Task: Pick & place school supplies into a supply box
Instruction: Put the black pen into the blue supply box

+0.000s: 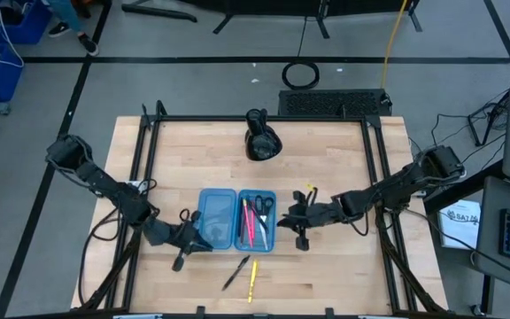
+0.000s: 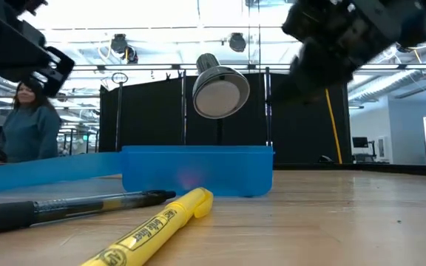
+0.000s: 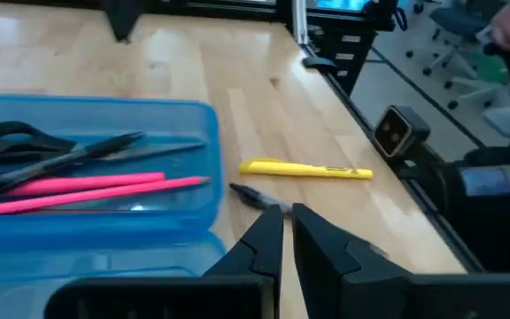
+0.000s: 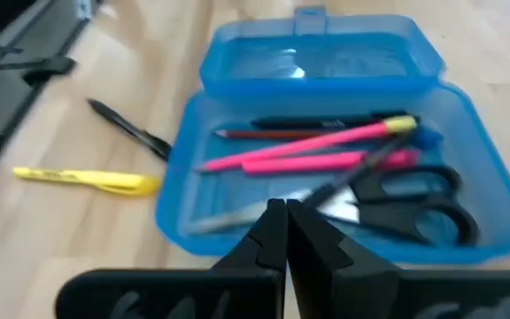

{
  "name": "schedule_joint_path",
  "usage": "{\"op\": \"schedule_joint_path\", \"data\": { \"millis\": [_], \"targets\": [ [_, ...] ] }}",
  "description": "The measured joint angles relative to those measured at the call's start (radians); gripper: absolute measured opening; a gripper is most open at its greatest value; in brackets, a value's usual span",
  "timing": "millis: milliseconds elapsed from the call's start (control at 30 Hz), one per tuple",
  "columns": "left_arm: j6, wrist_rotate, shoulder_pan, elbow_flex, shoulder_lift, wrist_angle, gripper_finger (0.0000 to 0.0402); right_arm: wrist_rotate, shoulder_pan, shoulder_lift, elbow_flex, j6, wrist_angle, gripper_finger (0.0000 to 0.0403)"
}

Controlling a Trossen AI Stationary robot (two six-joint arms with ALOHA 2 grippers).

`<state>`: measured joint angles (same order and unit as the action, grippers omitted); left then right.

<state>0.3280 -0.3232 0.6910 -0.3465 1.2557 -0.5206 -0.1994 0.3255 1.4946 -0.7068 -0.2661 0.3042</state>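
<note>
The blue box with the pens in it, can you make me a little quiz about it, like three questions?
1. True or false: the scissors lie inside the supply box.
2. Which things still lie on the table, outside the box? A) a yellow highlighter and a black pen B) two pink pens C) a ruler and an eraser
3. Fill in: the left gripper and the right gripper each hold ____.

Key: 1 true. 2 A. 3 nothing; both are shut and empty, one at each side of the box.
</note>
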Motion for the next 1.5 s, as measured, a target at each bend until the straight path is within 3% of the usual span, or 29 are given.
{"op": "schedule_joint_path", "data": {
  "millis": [167,333,533,733,833,967,1100,1300,1500],
  "targets": [
    [0.034,-0.195,0.148,-0.157,0.114,0.107,0.0007,-0.037,0.024,-0.001,0.070,0.031,0.020,0.0000],
    [0.361,-0.311,0.183,-0.464,0.254,0.567,0.0007,-0.032,0.055,-0.001,0.165,0.116,0.150,0.0000],
    [0.620,-0.216,0.113,-0.890,0.500,1.017,0.0007,0.152,0.106,-0.020,0.358,0.256,0.509,0.0000],
    [0.763,-0.128,0.027,-1.238,0.734,1.337,0.0010,0.175,0.140,-0.096,0.555,0.223,0.765,0.0000],
    [0.835,-0.021,-0.011,-1.348,0.819,1.438,0.0018,0.175,0.143,-0.147,0.625,0.207,0.845,0.0000],
    [0.893,0.167,-0.044,-1.405,0.908,1.467,0.0069,0.178,0.143,-0.217,0.684,0.196,0.871,0.0000],
    [0.941,0.278,-0.061,-1.416,0.955,1.449,0.0148,0.205,0.143,-0.249,0.690,0.196,0.813,0.0000],
    [0.972,0.220,-0.076,-1.415,0.970,1.467,0.0239,0.229,0.143,-0.251,0.692,0.201,0.822,0.0000],
    [0.977,0.226,-0.085,-1.415,0.970,1.473,0.0246,0.256,0.144,-0.251,0.692,0.195,0.808,0.0000]
  ]
}}
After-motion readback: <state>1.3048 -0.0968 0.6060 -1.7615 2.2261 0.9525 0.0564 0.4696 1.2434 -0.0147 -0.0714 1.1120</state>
